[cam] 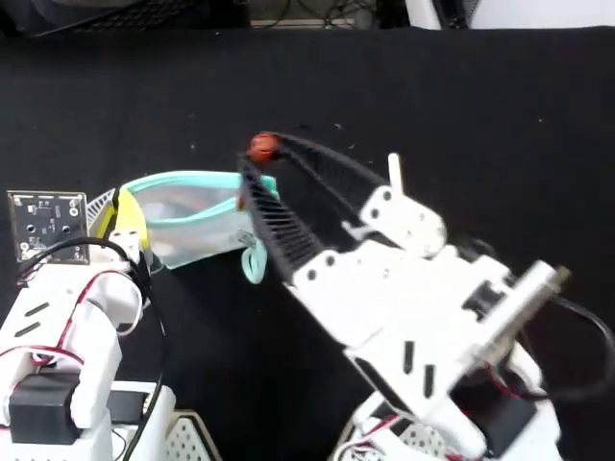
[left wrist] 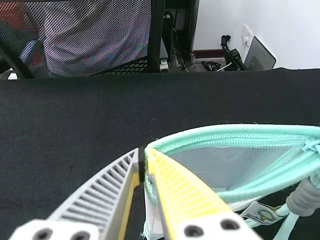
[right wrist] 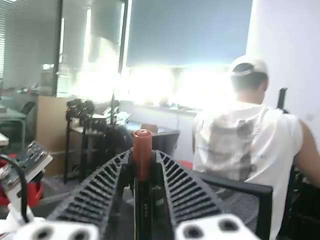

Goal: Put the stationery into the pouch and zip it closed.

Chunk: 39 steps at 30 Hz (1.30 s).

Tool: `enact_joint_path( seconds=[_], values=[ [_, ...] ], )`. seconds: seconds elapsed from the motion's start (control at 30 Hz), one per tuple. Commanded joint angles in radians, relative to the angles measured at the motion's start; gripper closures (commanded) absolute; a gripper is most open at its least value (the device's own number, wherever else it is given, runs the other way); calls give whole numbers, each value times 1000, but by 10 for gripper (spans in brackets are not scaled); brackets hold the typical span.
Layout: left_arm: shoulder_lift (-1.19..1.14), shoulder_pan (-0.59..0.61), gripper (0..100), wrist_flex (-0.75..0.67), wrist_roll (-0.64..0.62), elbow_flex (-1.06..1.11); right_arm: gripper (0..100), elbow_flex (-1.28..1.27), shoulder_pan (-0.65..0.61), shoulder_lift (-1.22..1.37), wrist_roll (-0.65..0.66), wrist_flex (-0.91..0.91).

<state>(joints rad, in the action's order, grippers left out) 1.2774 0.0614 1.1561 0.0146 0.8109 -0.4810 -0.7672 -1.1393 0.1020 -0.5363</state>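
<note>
Nearest, the left arm [cam: 67,327] has its jaws pressed onto one end of the rim of the mint mesh pouch [cam: 187,216], propping the mouth open on the black desk [cam: 461,106]. The right arm [cam: 413,317] angles in, its jaws pinching a red-capped pen [cam: 262,147] lifted just past the pouch's other end. I can make out nothing inside the pouch. The risk, I judge: the pen snags the soft rim and slides onto the desk, or the rim tugs free.

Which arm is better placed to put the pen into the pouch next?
Right, probably: the right gripper holds the pen near the pouch, while the left gripper is clamped on the pouch's rim.
</note>
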Motion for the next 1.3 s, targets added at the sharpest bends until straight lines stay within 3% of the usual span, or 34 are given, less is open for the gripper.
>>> enact_joint_path(
  seconds=[0.0, 0.33, 1.27],
  values=[
    [-32, -1, 965, 17, 0, 183, 985, 12, -20, 67, -6, 25],
    [-32, -1, 965, 17, 0, 183, 985, -31, -17, 214, 0, 176],
    [-32, -1, 965, 18, 0, 183, 985, 108, -15, 407, 3, 236]
  ],
)
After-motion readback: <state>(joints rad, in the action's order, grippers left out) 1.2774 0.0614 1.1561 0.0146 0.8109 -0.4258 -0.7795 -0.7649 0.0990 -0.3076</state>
